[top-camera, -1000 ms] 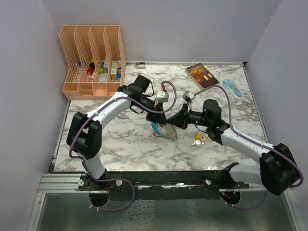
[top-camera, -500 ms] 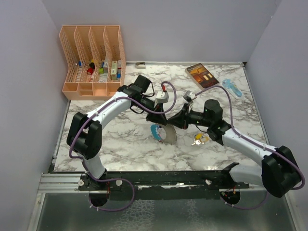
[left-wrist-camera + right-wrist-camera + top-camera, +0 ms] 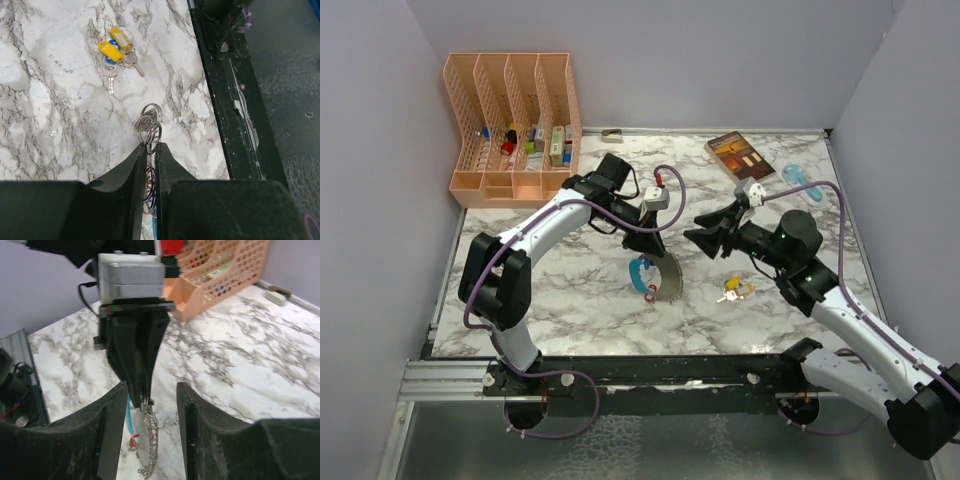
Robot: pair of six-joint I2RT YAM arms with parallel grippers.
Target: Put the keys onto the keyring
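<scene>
My left gripper (image 3: 649, 247) is shut on the thin metal ring of the keyring (image 3: 656, 277). The bunch hangs below it over the table, with a light-blue curved piece, a red tag and fanned grey metal pieces. In the left wrist view the fingers (image 3: 150, 146) pinch the rings (image 3: 149, 121). The keys (image 3: 733, 291), with yellow tags, lie on the marble to the right and also show in the left wrist view (image 3: 116, 50). My right gripper (image 3: 697, 235) is open and empty, a short way right of the keyring. The right wrist view shows the hanging keyring (image 3: 148, 437) between its open fingers (image 3: 150, 392).
A pink file organizer (image 3: 510, 125) stands at the back left. A brown book (image 3: 738, 155) and a light-blue object (image 3: 803, 183) lie at the back right. A small grey object (image 3: 612, 132) sits by the back wall. A black rail (image 3: 670, 368) runs along the near edge.
My right gripper has drawn back to the right, away from the keyring, and its arm has swung outward. My left gripper still holds the keyring in about the same place.
</scene>
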